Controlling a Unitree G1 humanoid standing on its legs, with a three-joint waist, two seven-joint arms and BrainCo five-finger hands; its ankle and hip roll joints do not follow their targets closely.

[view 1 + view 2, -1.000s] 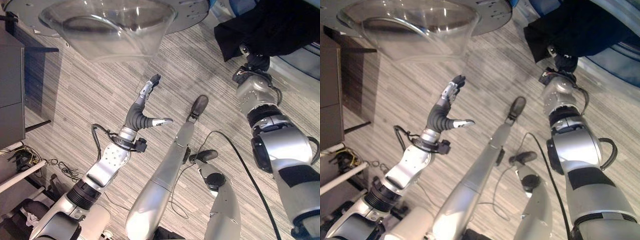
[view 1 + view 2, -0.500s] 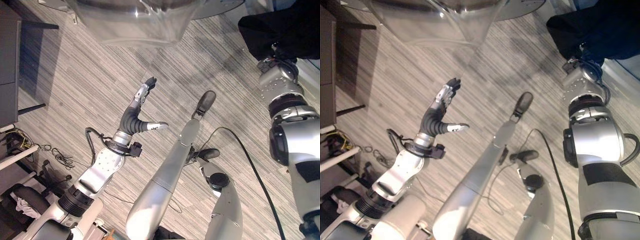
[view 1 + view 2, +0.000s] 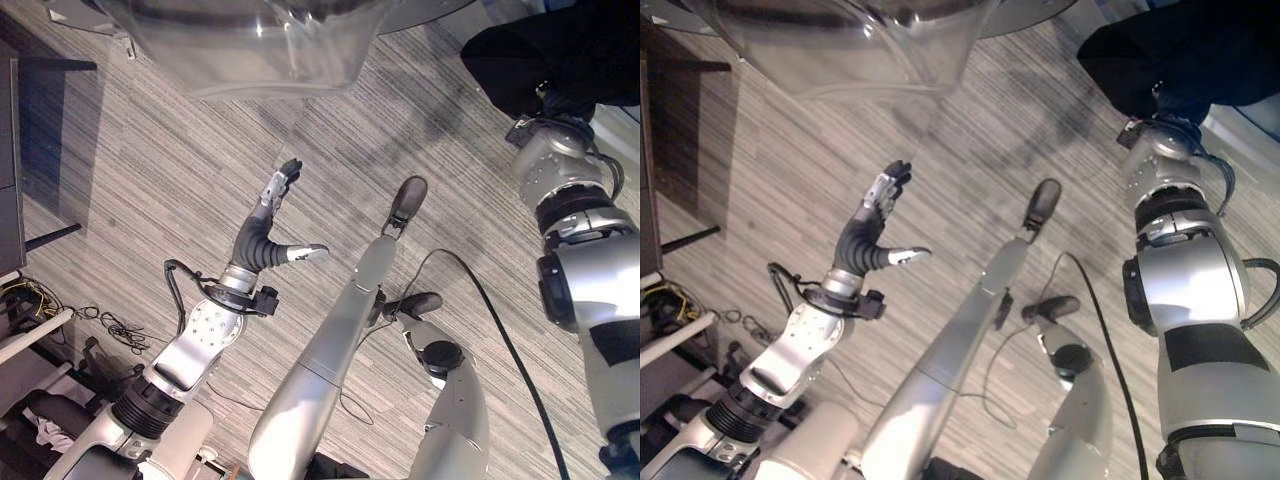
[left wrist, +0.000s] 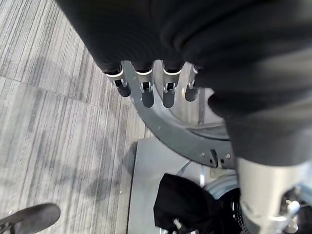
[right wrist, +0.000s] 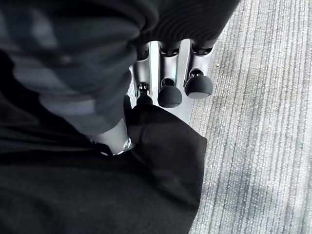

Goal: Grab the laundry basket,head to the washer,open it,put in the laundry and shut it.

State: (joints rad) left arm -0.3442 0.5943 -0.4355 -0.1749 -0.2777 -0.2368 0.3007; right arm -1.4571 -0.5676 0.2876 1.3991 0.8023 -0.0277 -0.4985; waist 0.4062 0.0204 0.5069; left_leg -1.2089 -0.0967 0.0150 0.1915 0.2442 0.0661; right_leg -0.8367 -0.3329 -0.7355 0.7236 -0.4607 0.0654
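Observation:
My right hand [image 5: 170, 73] is up at the far right, shut on a black piece of laundry [image 3: 560, 50] that hangs in a bunch over it. In the right wrist view its thumb presses the black cloth [image 5: 97, 195] against its curled fingers. The washer's round door with its clear glass bowl [image 3: 250, 50] stands open at the top, over the wood-grain floor. My left hand [image 3: 262, 230] is raised in the middle below the door, open, fingers straight and thumb out, holding nothing. The left wrist view shows the grey door ring [image 4: 170, 131] past its fingers [image 4: 146, 87].
A dark cabinet [image 3: 10, 150] stands along the left edge, with a tangle of thin wires [image 3: 40, 300] on the floor below it. A pale blue-white rim [image 3: 1252, 120] shows at the right edge beside the laundry.
The whole picture has shifted, so the camera moved. My right hand has closed on the black laundry high at the right. My left hand keeps its open pose.

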